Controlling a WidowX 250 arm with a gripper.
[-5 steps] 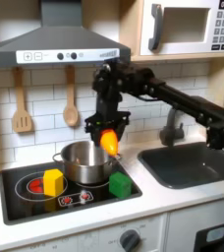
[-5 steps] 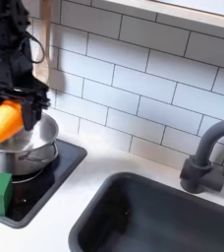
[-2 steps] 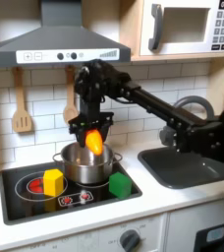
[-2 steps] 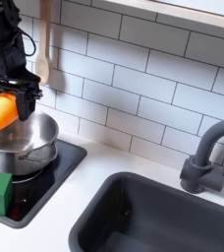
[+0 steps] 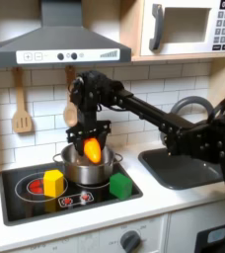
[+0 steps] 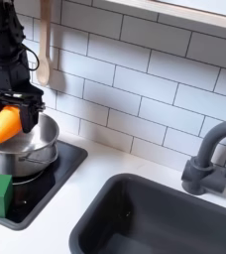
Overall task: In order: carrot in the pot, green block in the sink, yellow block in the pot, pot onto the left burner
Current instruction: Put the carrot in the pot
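While I hold the carrot above the pot, both blocks wait on the stove.

Nearest in the first exterior view, the green block sits at the stove's front right corner and the yellow block lies on the left burner; behind them stands the pot, my gripper clamped on the carrot just over its rim. In the second exterior view the sink lies at the right, well apart from my gripper.
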